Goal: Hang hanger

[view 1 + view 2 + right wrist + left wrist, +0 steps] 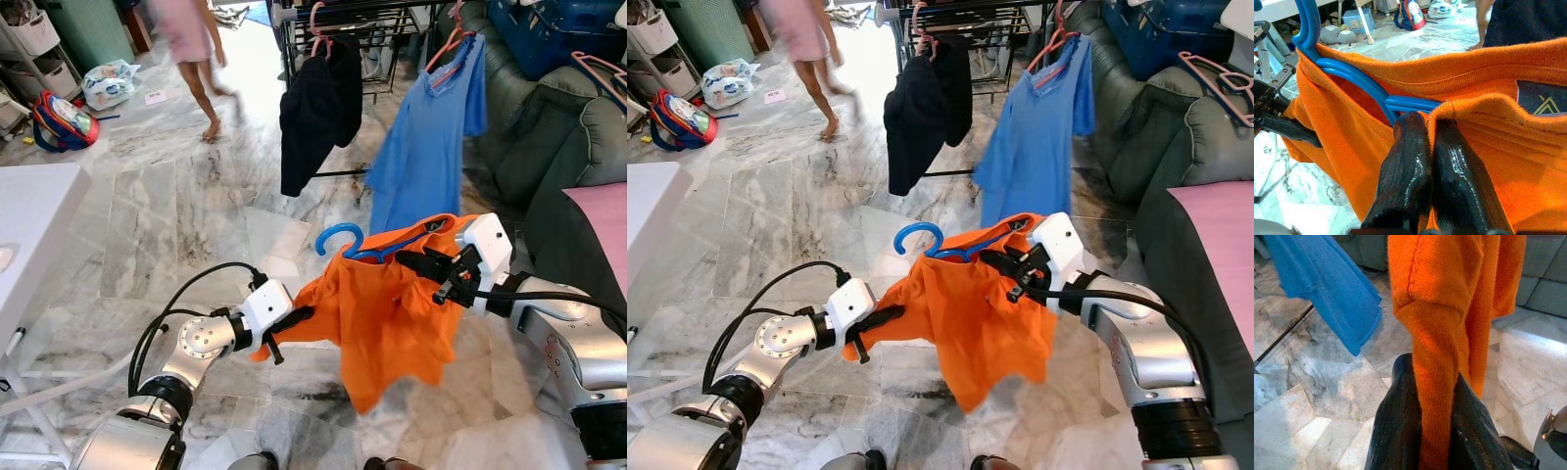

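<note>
An orange shirt (382,313) hangs on a blue hanger (333,238) in mid air before me, with the hook pointing to my left. My right gripper (411,261) is shut on the shirt collar; in the right wrist view its fingers (1405,161) pinch the collar cloth, with the blue hanger (1352,73) behind them. My left gripper (289,328) is shut on the shirt's left sleeve, seen as an orange fold (1442,382) between the fingers (1396,431). The drying rack (372,15) stands ahead across the floor.
On the rack hang a black garment (313,108) and a blue shirt (426,137) on pink hangers. A dark sofa (549,147) with pink hangers (602,73) runs along the right. A white table (34,215) is at the left. A person (191,39) walks at the back.
</note>
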### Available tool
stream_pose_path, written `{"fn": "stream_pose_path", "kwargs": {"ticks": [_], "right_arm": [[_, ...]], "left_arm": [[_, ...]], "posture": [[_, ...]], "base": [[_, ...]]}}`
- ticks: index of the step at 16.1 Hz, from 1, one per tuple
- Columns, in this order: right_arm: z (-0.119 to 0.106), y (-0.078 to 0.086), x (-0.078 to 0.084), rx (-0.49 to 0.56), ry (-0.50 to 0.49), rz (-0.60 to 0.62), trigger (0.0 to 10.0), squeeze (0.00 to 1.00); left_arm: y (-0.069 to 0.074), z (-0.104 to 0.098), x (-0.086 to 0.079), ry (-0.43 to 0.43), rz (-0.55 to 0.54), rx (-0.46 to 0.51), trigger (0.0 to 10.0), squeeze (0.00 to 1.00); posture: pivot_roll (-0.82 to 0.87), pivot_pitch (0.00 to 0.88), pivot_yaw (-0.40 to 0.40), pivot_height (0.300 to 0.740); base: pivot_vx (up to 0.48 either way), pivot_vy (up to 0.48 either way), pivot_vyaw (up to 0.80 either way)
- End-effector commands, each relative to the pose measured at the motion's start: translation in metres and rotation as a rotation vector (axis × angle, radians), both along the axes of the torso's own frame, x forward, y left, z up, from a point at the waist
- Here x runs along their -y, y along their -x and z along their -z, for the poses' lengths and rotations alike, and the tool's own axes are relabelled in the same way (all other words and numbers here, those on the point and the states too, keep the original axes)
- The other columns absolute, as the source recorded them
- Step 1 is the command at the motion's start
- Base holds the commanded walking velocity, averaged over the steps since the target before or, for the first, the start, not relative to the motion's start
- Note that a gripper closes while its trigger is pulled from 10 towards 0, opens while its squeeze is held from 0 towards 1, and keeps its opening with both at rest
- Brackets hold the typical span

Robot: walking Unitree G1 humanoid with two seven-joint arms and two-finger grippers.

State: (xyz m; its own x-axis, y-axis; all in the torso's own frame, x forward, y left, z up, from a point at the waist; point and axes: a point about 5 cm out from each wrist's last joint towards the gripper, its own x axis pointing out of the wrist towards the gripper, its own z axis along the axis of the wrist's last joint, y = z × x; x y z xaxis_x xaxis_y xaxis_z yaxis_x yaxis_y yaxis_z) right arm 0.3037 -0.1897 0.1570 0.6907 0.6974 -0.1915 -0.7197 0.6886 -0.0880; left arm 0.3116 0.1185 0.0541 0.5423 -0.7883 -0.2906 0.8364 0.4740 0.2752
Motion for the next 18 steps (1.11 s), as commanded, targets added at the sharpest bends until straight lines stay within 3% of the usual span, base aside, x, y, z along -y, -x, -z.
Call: {"fn": "stream_pose_path", "kwargs": {"ticks": [1, 3, 4, 5, 7, 10, 13, 17, 18], "right_arm": [[-0.005, 0.002, -0.014, 0.017, -0.019, -0.069, 0.0, 0.0], [-0.004, 0.005, -0.018, 0.009, -0.024, -0.077, 0.0, 0.0], [0.026, 0.007, -0.027, -0.01, 0.013, 0.02, 10.0, 0.0], [0.037, 0.003, -0.029, 0.011, 0.023, 0.102, 10.0, 0.0], [0.032, -0.005, -0.027, 0.048, -0.003, 0.159, 10.0, 0.0], [0.03, -0.013, -0.028, 0.099, 0.004, 0.189, 10.0, 0.0], [0.018, -0.02, -0.033, 0.158, -0.031, 0.191, 10.0, 0.0], [0.02, -0.018, -0.062, 0.151, -0.058, 0.076, 10.0, 0.0], [0.031, -0.016, -0.074, 0.142, -0.039, 0.061, 10.0, 0.0]], "left_arm": [[0.0, -0.004, 0.007, -0.003, 0.048, 0.03, 0.0, 0.0], [0.001, -0.004, 0.008, -0.004, 0.052, 0.033, 0.0, 0.0], [-0.013, -0.006, 0.011, 0.089, -0.159, -0.025, 10.0, 0.0], [-0.019, -0.007, 0.01, 0.148, -0.279, -0.066, 10.0, 0.0], [-0.023, -0.008, 0.008, 0.179, -0.343, -0.084, 10.0, 0.0], [-0.027, -0.01, 0.004, 0.186, -0.399, -0.087, 10.0, 0.0], [-0.024, -0.006, 0.002, 0.138, -0.381, -0.079, 10.0, 0.0], [-0.018, 0.004, 0.006, 0.095, -0.38, -0.092, 10.0, 0.0], [-0.013, 0.01, 0.008, 0.083, -0.397, -0.106, 10.0, 0.0]], "posture": [[-0.13, 0.144, 0.058, 0.74], [-0.13, 0.144, 0.058, 0.74], [-0.14, 0.115, 0.067, 0.74], [-0.14, 0.112, 0.065, 0.74], [-0.13, 0.104, 0.057, 0.74], [-0.12, 0.094, 0.047, 0.74], [-0.11, 0.085, 0.04, 0.74], [-0.11, 0.067, 0.025, 0.74], [-0.1, 0.062, 0.024, 0.74]], "base": [[0.0, 0.0, 0.0], [0.0, 0.0, 0.0], [0.0, 0.0, 0.0], [0.0, 0.0, 0.0], [0.0, 0.0, 0.0], [0.0, 0.0, 0.0], [0.0, 0.0, 0.0], [0.0, 0.0, 0.0], [0.0, 0.0, 0.0]]}}
